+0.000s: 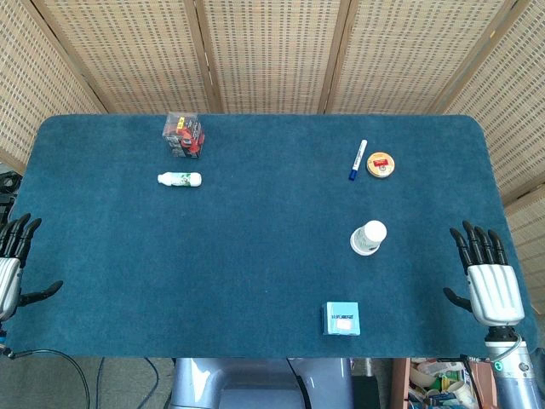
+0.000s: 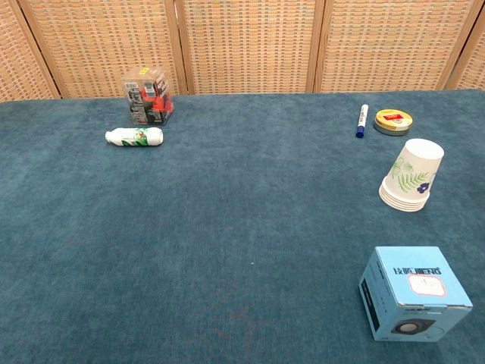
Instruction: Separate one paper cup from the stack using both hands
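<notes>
A stack of white paper cups (image 1: 368,238) with a leaf print stands upside down on the blue table, right of centre; the chest view shows the stack of paper cups (image 2: 411,177) at the right. My right hand (image 1: 488,277) is raised above the table's right edge, fingers apart, holding nothing, well right of the stack. At the far left edge my left hand (image 1: 12,260) is partly cut off, its fingers spread and nothing in it. Neither hand appears in the chest view.
A light blue box (image 1: 341,318) sits near the front edge below the cups. A blue marker (image 1: 357,159) and a round tin (image 1: 381,164) lie behind them. At the back left are a clear box (image 1: 184,135) and a small white bottle (image 1: 180,179).
</notes>
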Robot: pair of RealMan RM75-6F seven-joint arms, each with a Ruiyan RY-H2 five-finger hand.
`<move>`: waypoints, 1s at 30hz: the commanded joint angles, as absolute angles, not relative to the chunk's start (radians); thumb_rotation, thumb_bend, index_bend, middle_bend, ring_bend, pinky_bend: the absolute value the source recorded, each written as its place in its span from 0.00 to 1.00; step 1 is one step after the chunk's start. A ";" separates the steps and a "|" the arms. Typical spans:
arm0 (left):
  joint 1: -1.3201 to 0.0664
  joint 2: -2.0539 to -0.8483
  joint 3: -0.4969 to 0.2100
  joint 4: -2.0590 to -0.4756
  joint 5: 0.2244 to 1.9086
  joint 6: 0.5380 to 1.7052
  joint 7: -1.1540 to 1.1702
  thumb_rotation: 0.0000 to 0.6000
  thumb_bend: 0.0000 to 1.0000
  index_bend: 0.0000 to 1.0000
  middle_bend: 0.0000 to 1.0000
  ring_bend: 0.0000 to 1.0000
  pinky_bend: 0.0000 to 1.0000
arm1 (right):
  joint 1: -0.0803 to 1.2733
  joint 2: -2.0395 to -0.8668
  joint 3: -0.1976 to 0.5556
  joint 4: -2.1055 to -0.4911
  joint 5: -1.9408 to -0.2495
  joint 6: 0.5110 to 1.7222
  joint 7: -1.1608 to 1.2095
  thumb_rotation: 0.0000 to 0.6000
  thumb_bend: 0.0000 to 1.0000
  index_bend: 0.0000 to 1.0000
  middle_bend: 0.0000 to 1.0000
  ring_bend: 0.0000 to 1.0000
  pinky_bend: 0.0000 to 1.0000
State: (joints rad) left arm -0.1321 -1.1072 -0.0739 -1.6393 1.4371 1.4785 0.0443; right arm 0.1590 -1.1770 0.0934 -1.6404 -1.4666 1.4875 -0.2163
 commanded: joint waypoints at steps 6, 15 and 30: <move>-0.135 -1.110 -0.075 -1.635 1.435 1.468 0.044 1.00 0.01 0.00 0.00 0.00 0.00 | 0.181 -1.167 0.094 -1.629 -1.473 1.445 -0.208 1.00 0.00 0.00 0.00 0.00 0.00; -0.154 -1.124 -0.087 -1.613 1.420 1.442 0.064 1.00 0.01 0.00 0.00 0.00 0.00 | 0.367 -1.136 0.166 -1.585 -1.435 1.169 -0.071 1.00 0.00 0.00 0.03 0.00 0.04; -0.168 -1.160 -0.112 -1.576 1.363 1.418 0.099 1.00 0.01 0.00 0.00 0.00 0.00 | 0.633 -1.296 0.228 -1.401 -1.255 0.783 -0.022 1.00 0.00 0.11 0.19 0.08 0.24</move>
State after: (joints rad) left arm -0.1677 -1.1602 -0.1112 -1.5762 1.3640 1.4187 0.0985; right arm 0.6072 -1.2637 0.2221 -1.4315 -1.2804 0.8142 -0.0287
